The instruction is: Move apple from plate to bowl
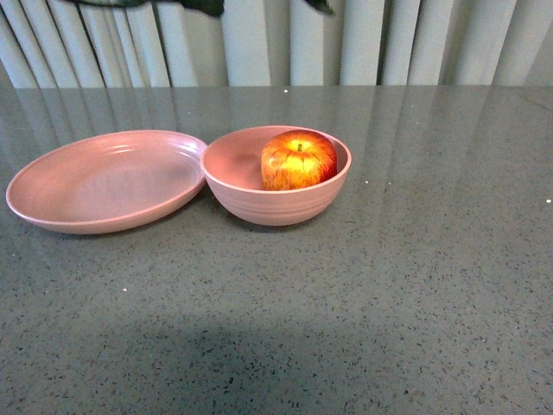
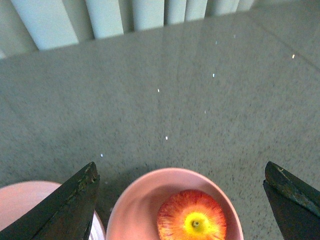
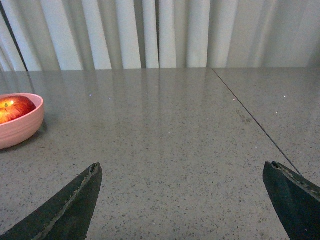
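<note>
The red apple (image 1: 298, 159) with yellow streaks sits upright inside the deep pink bowl (image 1: 276, 204) at the table's middle. The shallow oval pink plate (image 1: 104, 181) lies empty just left of the bowl, its rim touching it. In the left wrist view my left gripper (image 2: 182, 192) is open and empty, above the apple (image 2: 192, 220) in the bowl (image 2: 135, 200); a bit of the plate (image 2: 25, 197) shows beside it. My right gripper (image 3: 182, 192) is open and empty over bare table, the bowl (image 3: 17, 127) with the apple (image 3: 14, 108) off to one side. Only part of my left gripper shows in the front view.
The grey speckled tabletop (image 1: 389, 285) extends all around the dishes. Pale vertical blinds (image 1: 363, 43) stand behind the table's far edge. A thin seam (image 3: 255, 120) runs across the table in the right wrist view.
</note>
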`<state>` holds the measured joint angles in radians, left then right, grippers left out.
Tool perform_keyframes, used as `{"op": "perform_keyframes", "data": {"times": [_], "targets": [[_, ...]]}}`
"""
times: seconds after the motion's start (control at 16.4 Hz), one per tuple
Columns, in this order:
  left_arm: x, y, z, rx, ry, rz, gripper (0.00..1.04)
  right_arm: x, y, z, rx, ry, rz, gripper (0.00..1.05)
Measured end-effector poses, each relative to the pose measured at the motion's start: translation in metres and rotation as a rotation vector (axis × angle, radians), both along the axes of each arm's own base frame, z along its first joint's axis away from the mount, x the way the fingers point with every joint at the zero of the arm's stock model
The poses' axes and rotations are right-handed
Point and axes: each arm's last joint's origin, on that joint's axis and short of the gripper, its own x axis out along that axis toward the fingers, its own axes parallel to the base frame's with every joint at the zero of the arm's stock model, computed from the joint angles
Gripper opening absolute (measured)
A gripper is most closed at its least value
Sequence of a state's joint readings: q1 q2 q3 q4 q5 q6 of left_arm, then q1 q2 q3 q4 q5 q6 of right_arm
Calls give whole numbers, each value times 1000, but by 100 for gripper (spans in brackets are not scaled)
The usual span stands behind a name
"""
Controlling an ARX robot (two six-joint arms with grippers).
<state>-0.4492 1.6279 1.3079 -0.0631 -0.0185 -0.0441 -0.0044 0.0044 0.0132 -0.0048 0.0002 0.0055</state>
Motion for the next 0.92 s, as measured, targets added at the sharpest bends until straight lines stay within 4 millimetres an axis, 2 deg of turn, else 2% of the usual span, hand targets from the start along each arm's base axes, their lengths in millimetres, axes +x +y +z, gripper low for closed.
{"op": "perform_keyframes", "data": {"times": [0.12, 0.18, 0.43, 0.49, 0.61, 0.79, 0.85, 0.92], "targets": [[-15, 17, 28, -45, -104, 35, 98, 0, 0, 0, 0, 0, 0, 98], [-25, 27, 35, -55, -139, 62, 98, 0, 0, 0, 0, 0, 0, 98], [-64, 61, 43, -78, -207, 149, 98, 0, 0, 0, 0, 0, 0, 98], [-75, 68, 41, -92, -315, 248, 90, 0, 0, 0, 0, 0, 0, 98], [-100, 91, 25, -90, -405, 384, 74, 0, 0, 0, 0, 0, 0, 98], [-126, 117, -13, -83, -428, 445, 48, 0, 0, 0, 0, -1, 0, 98], [-134, 123, -36, -68, -394, 431, 35, 0, 0, 0, 0, 0, 0, 98], [-140, 127, -51, -59, -371, 423, 26, 0, 0, 0, 0, -1, 0, 98]]}}
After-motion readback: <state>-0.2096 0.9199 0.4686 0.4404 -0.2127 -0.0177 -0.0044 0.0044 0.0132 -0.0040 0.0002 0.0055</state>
